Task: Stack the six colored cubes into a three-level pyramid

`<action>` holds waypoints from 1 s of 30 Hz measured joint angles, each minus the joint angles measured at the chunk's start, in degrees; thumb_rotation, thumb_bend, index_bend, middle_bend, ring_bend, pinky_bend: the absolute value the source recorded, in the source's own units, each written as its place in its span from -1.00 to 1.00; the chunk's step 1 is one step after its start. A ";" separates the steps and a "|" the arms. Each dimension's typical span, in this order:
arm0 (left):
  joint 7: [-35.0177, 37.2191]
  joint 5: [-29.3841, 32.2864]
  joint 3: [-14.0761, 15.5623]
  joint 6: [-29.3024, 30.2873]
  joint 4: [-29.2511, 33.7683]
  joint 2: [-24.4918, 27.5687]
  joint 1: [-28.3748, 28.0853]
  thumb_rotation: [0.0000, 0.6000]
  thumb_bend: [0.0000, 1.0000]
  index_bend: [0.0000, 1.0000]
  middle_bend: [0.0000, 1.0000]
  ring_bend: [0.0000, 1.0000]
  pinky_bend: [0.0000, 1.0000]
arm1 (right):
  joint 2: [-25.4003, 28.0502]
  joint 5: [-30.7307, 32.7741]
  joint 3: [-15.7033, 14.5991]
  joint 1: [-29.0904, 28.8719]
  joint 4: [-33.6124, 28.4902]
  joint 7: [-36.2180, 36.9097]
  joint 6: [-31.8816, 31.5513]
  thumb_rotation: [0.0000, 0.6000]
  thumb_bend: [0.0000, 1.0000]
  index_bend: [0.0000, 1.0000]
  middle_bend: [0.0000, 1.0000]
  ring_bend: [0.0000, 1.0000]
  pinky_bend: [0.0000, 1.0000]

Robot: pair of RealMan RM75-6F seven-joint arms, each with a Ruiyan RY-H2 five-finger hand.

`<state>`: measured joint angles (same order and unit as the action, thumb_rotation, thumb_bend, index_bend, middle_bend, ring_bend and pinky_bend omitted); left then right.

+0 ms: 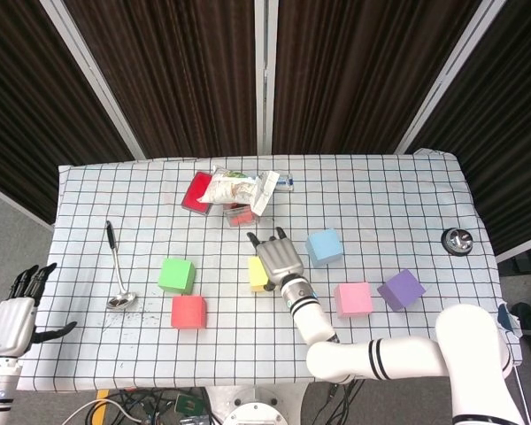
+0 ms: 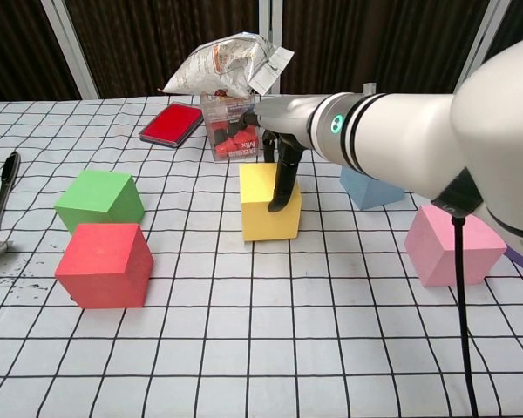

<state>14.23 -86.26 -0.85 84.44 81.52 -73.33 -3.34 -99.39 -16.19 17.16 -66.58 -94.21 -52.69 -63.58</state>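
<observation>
A: Looking at the right hand [image 2: 277,117] in the chest view. Seeing one dark finger [image 2: 283,185] pressing down the near face of the yellow cube [image 2: 263,209], by its right edge.

B: And gripping, or merely touching?

A: Gripping, going by that finger, with the palm hanging over the cube's far top edge. Making out another finger, too, its lower part hidden behind the cube.

B: Finding the cube resting flat on the checked table [image 2: 331,348], then?

A: Yes, sitting level near the middle, well right of the green cube [image 2: 100,198] and red cube [image 2: 105,265], left of the blue cube [image 2: 366,190] and pink cube [image 2: 453,244], just in front of the clear box [image 2: 231,126] under the snack bag [image 2: 231,59].

B: Getting anything more from the head view?

A: Catching the fingers [image 1: 267,239] fanning apart past the cube's far side, and covering its right part. Also spotting the purple cube [image 1: 401,289] beside the pink one, and the left hand [image 1: 13,317] hanging off the table's left edge, holding nothing, fingers apart.
</observation>
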 measured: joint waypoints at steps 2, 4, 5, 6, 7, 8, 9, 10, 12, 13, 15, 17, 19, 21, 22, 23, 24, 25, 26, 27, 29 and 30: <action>0.36 0.08 -0.01 -0.11 -0.34 -0.07 -0.02 1.00 -1.00 -0.89 -0.79 -1.00 -0.94 | -0.36 0.80 0.25 -0.52 0.18 -0.57 -0.55 1.00 -0.79 -1.00 0.27 -0.54 -1.00; 0.49 -0.10 0.03 -0.01 -0.52 -0.13 -0.01 1.00 -1.00 -0.89 -0.79 -1.00 -0.94 | -0.96 1.57 0.53 -1.15 0.40 -1.12 -1.42 1.00 -0.79 -1.00 0.26 -0.54 -1.00; 0.50 -0.26 0.07 0.08 -0.57 -0.16 -0.01 1.00 -1.00 -0.89 -0.79 -1.00 -0.94 | -1.30 1.79 0.65 -1.39 0.54 -1.30 -1.79 1.00 -0.79 -1.00 0.26 -0.54 -1.00; 0.44 -0.51 0.17 0.21 -0.64 -0.20 0.01 1.00 -1.00 -0.89 -0.79 -1.00 -0.94 | -1.80 2.01 0.79 -1.67 0.81 -1.48 -2.21 1.00 -0.79 -1.00 0.25 -0.54 -1.00; 0.31 -0.66 0.23 0.28 -0.66 -0.22 0.01 1.00 -1.00 -0.89 -0.79 -1.00 -0.94 | -2.19 2.18 0.89 -1.86 1.09 -1.57 -2.43 1.00 -0.79 -1.00 0.25 -0.54 -1.00; 0.18 -0.77 0.30 0.33 -0.67 -0.23 0.01 1.00 -1.00 -0.89 -0.79 -1.00 -0.94 | -2.57 2.36 1.00 -2.03 1.42 -1.64 -2.56 1.00 -0.80 -1.00 0.25 -0.54 -1.00; 0.14 -0.84 0.35 0.35 -0.66 -0.25 0.00 1.00 -1.00 -0.89 -0.79 -1.00 -0.94 | -3.06 2.62 1.15 -2.25 1.88 -1.71 -2.65 1.00 -0.79 -1.00 0.25 -0.54 -1.00; 0.18 -0.85 0.36 0.34 -0.66 -0.24 0.00 1.00 -1.00 -0.89 -0.79 -1.00 -0.94 | -3.39 2.80 1.24 -2.41 2.23 -1.76 -2.69 1.00 -0.80 -1.00 0.25 -0.54 -1.00; 0.41 -0.79 0.32 0.34 -0.68 -0.19 0.00 1.00 -1.00 -0.89 -0.79 -1.00 -0.94 | -4.07 2.90 1.38 -2.65 2.98 -1.79 -2.88 1.00 -0.79 -1.00 0.25 -0.54 -1.00; 0.54 -0.75 0.31 0.35 -0.72 -0.18 0.01 1.00 -1.00 -0.89 -0.79 -1.00 -0.94 | -4.34 2.80 1.43 -2.69 3.27 -1.71 -3.02 1.00 -0.79 -1.00 0.24 -0.54 -1.00; 0.93 -0.71 0.32 0.36 -0.76 -0.16 0.06 1.00 -1.00 -0.89 -0.79 -1.00 -0.94 | -4.84 2.61 1.58 -2.73 3.86 -1.47 -3.16 1.00 -0.79 -1.00 0.23 -0.54 -1.00; 1.52 -0.68 0.38 0.27 -0.74 -0.12 0.08 1.00 -1.00 -0.89 -0.79 -1.00 -0.94 | -5.06 2.73 1.76 -2.74 4.16 -1.39 -3.14 1.00 -0.79 -1.00 0.21 -0.54 -1.00; 2.28 -0.72 0.48 0.13 -0.74 -0.04 0.08 1.00 -1.00 -0.89 -0.79 -1.00 -0.94 | -5.26 2.48 1.74 -2.75 4.44 -1.42 -3.24 1.00 -0.79 -1.00 0.18 -0.54 -1.00; 2.47 -0.90 0.57 0.15 -0.90 -0.05 0.08 1.00 -1.00 -0.89 -0.79 -1.00 -0.94 | -5.43 2.34 1.67 -2.69 4.55 -1.49 -3.32 1.00 -0.79 -1.00 0.15 -0.54 -1.00; 2.52 -0.94 0.58 0.17 -0.96 -0.07 0.08 1.00 -1.00 -0.89 -0.79 -1.00 -0.94 | -5.45 2.41 1.69 -2.68 4.56 -1.54 -3.26 1.00 -0.79 -1.00 0.13 -0.54 -1.00; 2.57 -0.95 0.57 0.16 -1.00 -0.09 0.06 1.00 -1.00 -0.89 -0.79 -1.00 -0.94 | -5.44 2.51 1.69 -2.68 4.54 -1.61 -3.14 1.00 -0.79 -1.00 0.09 -0.55 -1.00; 2.58 -0.95 0.57 0.15 -1.02 -0.09 0.04 1.00 -1.00 -0.89 -0.79 -1.00 -0.94 | -5.37 2.75 1.68 -2.67 4.47 -1.77 -2.94 1.00 -0.80 -1.00 0.05 -0.56 -1.00; 2.55 -0.94 0.56 0.15 -1.03 -0.09 0.03 1.00 -1.00 -0.89 -0.79 -1.00 -0.94 | -5.28 2.96 1.68 -2.67 4.41 -1.92 -2.77 1.00 -0.80 -1.00 0.01 -0.58 -1.00; 2.51 -0.93 0.55 0.16 -1.04 -0.10 0.04 1.00 -1.00 -0.89 -0.79 -1.00 -0.94 | -5.19 3.10 1.70 -2.68 4.37 -2.06 -2.59 1.00 -0.80 -1.00 -0.02 -0.60 -1.00; 2.50 -0.91 0.55 0.20 -1.04 -0.10 0.06 1.00 -1.00 -0.89 -0.79 -1.00 -0.94 | -5.11 3.23 1.75 -2.70 4.36 -2.15 -2.44 1.00 -0.80 -1.00 -0.08 -0.63 -1.00; 2.53 -0.94 0.54 0.22 -1.01 -0.07 0.05 1.00 -1.00 -0.89 -0.79 -1.00 -0.94 | -4.95 3.35 1.86 -2.66 4.27 -2.12 -2.23 1.00 -0.80 -1.00 -0.17 -0.68 -1.00; 2.60 -0.96 0.52 0.27 -0.98 -0.06 0.05 1.00 -1.00 -0.89 -0.79 -1.00 -0.94 | -4.82 3.43 1.91 -2.59 4.12 -2.04 -2.05 1.00 -0.80 -1.00 -0.22 -0.72 -1.00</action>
<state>16.83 -87.22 -0.33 84.71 80.55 -73.39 -3.30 -104.21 -12.76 19.07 -69.17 -90.09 -54.73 -65.62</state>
